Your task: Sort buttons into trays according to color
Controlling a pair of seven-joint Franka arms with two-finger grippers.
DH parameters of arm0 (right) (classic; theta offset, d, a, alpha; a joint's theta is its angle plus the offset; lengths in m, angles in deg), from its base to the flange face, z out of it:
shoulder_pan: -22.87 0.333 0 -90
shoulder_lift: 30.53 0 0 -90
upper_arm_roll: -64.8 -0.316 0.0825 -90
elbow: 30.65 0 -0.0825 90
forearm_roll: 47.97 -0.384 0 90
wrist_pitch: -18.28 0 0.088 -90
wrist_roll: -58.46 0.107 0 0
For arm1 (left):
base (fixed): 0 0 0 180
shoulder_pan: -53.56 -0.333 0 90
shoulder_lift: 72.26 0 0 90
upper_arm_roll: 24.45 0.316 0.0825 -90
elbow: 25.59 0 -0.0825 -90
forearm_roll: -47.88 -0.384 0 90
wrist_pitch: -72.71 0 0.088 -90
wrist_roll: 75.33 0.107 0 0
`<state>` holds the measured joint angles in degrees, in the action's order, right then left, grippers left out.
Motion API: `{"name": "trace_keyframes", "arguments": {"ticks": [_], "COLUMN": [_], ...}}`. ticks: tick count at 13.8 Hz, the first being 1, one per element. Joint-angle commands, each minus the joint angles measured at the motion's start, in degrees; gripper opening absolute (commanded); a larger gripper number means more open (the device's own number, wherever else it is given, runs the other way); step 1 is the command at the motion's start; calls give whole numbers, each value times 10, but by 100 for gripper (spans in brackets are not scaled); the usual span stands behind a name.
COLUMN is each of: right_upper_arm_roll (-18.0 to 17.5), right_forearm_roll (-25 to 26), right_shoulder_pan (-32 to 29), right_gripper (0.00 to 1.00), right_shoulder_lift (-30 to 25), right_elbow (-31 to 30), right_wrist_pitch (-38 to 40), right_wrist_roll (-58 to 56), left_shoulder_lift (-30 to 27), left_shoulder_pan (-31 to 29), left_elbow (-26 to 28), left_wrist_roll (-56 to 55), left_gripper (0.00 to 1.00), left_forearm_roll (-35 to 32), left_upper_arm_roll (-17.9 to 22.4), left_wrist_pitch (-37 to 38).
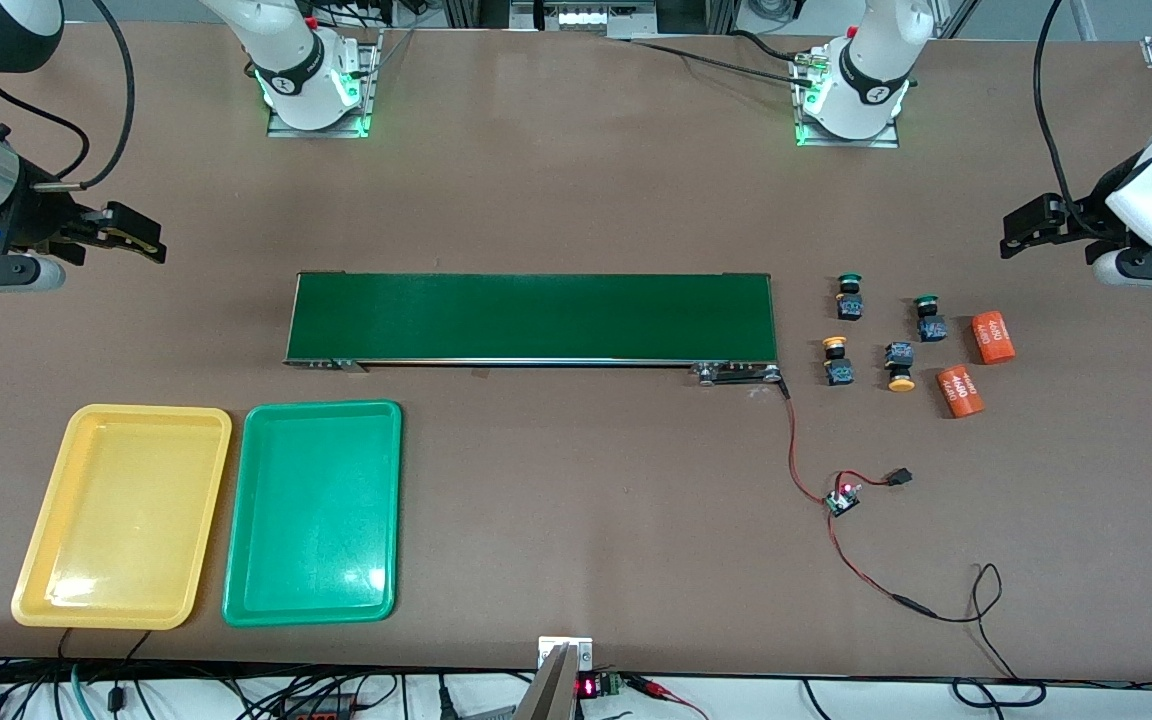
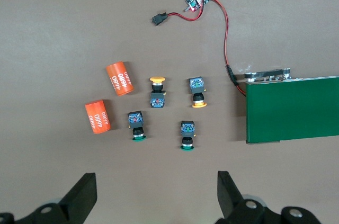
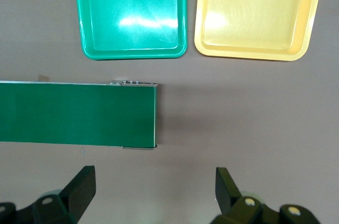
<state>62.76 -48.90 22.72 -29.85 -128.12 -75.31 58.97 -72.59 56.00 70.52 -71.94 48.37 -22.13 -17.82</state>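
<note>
Nearest the front camera lie the two trays, the yellow tray (image 1: 122, 515) and the green tray (image 1: 314, 512), side by side toward the right arm's end of the tabletop (image 1: 576, 200), both bare, likely set there as colour-matched bins. Farther back, the long dark-green conveyor belt (image 1: 531, 317) stretches between the arms, probably to ferry parts across. Off its end toward the left arm sit two orange cylinders (image 1: 992, 337) printed "4680", and nearer the belt the buttons, all unsorted: two green (image 1: 849, 295) (image 1: 928, 317), two yellow-orange (image 1: 836, 360) (image 1: 900, 366). The left hand (image 2: 153, 195) hovers spread over this cluster; the right hand (image 3: 151, 192) hangs spread over the belt's other end, empty.
</note>
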Motion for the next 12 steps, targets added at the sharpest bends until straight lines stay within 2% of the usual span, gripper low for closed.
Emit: {"name": "trace_keyframes", "arguments": {"ticks": [1,12], "right_upper_arm_roll": [-1,2], "right_forearm_roll": [1,1], "right_shoulder_pan": [-2,-5], "right_gripper": [100,100], "right_shoulder_lift": [-5,-3], "right_elbow": [3,3], "right_wrist_pitch": [9,10], "right_wrist_roll": [8,8], "left_shoulder_lift": [-5,4], "left_shoulder_pan": [5,-4], "left_elbow": [-1,-6], "left_wrist_roll": [-2,-4], "left_gripper": [100,100], "left_forearm_roll": [-12,-12], "left_upper_arm_roll": [4,-2], "left_wrist_pitch": [7,17]}}
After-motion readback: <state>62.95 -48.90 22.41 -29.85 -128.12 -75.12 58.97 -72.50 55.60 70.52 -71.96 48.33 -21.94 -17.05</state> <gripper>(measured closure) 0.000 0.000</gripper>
